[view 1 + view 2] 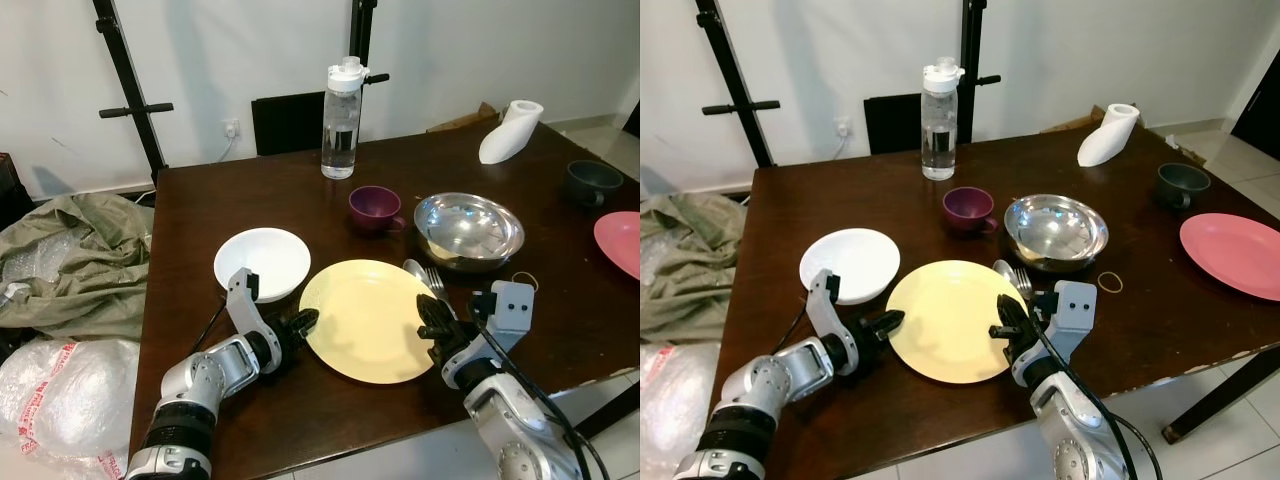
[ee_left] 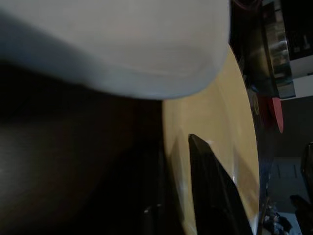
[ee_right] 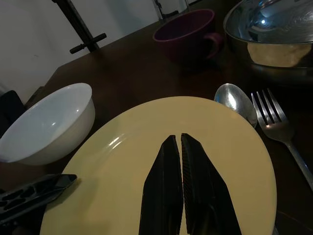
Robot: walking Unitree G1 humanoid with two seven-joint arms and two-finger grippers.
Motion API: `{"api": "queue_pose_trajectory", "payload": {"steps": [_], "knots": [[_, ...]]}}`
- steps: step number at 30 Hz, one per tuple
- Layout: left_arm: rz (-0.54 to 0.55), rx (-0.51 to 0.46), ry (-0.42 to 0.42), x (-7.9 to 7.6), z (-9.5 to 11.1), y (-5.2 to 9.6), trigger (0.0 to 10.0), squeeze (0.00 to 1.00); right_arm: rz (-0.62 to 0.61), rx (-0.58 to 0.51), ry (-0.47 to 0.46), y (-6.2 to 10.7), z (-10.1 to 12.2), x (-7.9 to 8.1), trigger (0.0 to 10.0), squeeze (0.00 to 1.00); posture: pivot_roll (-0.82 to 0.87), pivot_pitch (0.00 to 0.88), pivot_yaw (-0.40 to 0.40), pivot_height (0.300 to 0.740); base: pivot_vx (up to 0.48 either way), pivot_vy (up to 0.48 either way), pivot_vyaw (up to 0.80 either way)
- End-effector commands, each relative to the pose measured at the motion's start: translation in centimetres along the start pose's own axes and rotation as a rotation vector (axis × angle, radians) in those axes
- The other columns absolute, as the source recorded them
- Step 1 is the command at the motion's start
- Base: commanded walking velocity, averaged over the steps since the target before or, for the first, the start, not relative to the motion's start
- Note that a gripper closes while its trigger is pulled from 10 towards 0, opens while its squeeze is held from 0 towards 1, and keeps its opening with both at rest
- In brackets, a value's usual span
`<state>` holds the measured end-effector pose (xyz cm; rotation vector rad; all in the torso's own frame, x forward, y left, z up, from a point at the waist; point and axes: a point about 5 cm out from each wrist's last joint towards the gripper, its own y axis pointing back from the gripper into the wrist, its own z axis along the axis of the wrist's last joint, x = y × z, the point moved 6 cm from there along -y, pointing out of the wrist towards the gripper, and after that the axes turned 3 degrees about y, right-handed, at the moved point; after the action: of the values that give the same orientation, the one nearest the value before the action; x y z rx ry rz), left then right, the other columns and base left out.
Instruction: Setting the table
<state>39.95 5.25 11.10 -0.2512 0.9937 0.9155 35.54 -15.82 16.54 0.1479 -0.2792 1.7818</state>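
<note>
Two grippers flank the round, flat yellow plate on the dark wooden worktop, likely stiff, slick and breakable, best pinched at its thin rim: right gripper nearly closed, empty above it; left gripper at the rim, spread unclear.

A dark brown wooden counter stands before a plain white wall with a socket. Black stand poles lean against the wall. Pale floor tiles show beyond. Crumpled olive cloth and plastic bags lie on the floor.
</note>
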Motion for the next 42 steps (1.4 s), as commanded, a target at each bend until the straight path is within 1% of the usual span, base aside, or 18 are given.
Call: {"api": "queue_pose_trajectory", "payload": {"steps": [1,11,15,16,17,19,20,21,22,25,29,30,32,35,38,39,40,42], "knots": [[0.055,0.036,0.025,1.6,-1.2,0.2,0.0,0.0,-0.001,0.014,0.0,0.2,-0.3,0.0,10.0,0.0,0.0,0.148,0.121,0.74,0.0,0.0,0.0],[0.055,0.033,0.031,1.7,-1.1,0.2,0.0,0.0,0.0,0.014,-0.001,0.2,-0.3,0.0,10.0,0.0,0.0,0.147,0.121,0.74,0.073,0.0,0.0],[0.032,-0.008,0.025,1.2,0.0,0.3,0.0,0.0,-0.001,0.014,-0.002,0.1,-0.4,0.0,10.0,0.0,0.01,0.144,0.123,0.74,0.0,0.0,0.0],[-0.007,-0.057,0.0,0.0,1.4,0.5,8.4,0.0,-0.001,0.013,-0.001,0.1,-0.3,0.0,10.0,0.0,0.0,0.142,0.123,0.74,0.0,0.0,0.0],[-0.046,-0.084,-0.015,-1.0,2.2,0.8,10.0,0.0,-0.001,0.011,-0.001,0.1,-0.2,0.0,10.0,0.0,0.0,0.142,0.123,0.74,0.0,0.0,0.0],[-0.088,-0.109,-0.031,-2.1,3.0,1.2,10.0,0.0,-0.001,0.009,0.0,0.1,-0.2,0.0,10.0,0.0,0.0,0.142,0.123,0.74,0.0,0.0,0.0],[-0.088,-0.109,-0.031,-2.1,3.0,1.2,10.0,0.0,-0.001,0.009,0.0,0.1,-0.2,0.0,10.0,0.0,0.0,0.142,0.123,0.74,0.0,0.0,0.0],[-0.168,-0.136,-0.032,-4.1,3.9,1.9,10.0,0.0,0.009,0.003,-0.002,0.1,0.0,0.1,10.0,0.0,0.01,0.133,0.12,0.74,0.0,0.0,0.0],[-0.203,-0.146,-0.032,-4.9,4.2,2.2,10.0,0.0,0.015,0.0,-0.004,0.1,0.1,0.2,10.0,0.0,0.01,0.133,0.12,0.74,0.0,0.0,0.0],[-0.257,-0.168,-0.021,-6.2,4.9,2.9,10.0,0.0,0.026,-0.009,-0.008,0.1,0.3,0.4,10.0,0.0,0.01,0.131,0.12,0.74,0.0,0.0,0.0],[-0.318,-0.213,-0.035,-8.1,6.2,4.6,10.0,0.0,0.081,-0.11,-0.057,0.3,3.0,1.4,10.0,0.0,0.02,0.124,0.118,0.74,0.0,0.0,0.0],[-0.318,-0.213,-0.035,-8.1,6.2,4.6,10.0,0.0,0.081,-0.11,-0.057,0.3,3.0,1.4,10.0,0.0,0.02,0.124,0.118,0.74,0.0,0.0,0.0],[-0.335,-0.26,-0.058,-8.5,7.4,6.1,10.0,0.0,0.159,-0.221,-0.159,1.0,6.3,2.1,10.0,0.0,0.02,0.117,0.12,0.74,0.0,0.0,0.0],[-0.334,-0.282,-0.066,-8.5,7.9,6.7,10.0,0.0,0.193,-0.244,-0.194,1.2,7.0,2.5,10.0,0.0,0.02,0.116,0.119,0.74,0.0,0.0,0.0],[-0.347,-0.371,-0.081,-8.6,10.0,8.8,10.0,0.0,0.266,-0.267,-0.268,1.5,7.7,3.4,10.0,0.0,0.02,0.11,0.118,0.74,0.0,0.0,0.0],[-0.352,-0.437,-0.086,-8.6,11.4,10.1,10.0,0.0,0.295,-0.277,-0.304,1.5,8.0,3.8,10.0,0.0,0.03,0.104,0.114,0.74,0.0,0.0,0.0],[-0.352,-0.437,-0.086,-8.6,11.4,10.1,10.0,0.0,0.295,-0.277,-0.304,1.5,8.0,3.8,10.0,0.0,0.03,0.104,0.114,0.74,0.0,0.0,0.0],[-0.354,-0.501,-0.086,-8.4,12.7,11.4,10.0,0.0,0.335,-0.293,-0.354,1.6,8.5,4.4,10.0,0.0,0.03,0.1,0.108,0.74,0.0,0.0,0.0]]}}
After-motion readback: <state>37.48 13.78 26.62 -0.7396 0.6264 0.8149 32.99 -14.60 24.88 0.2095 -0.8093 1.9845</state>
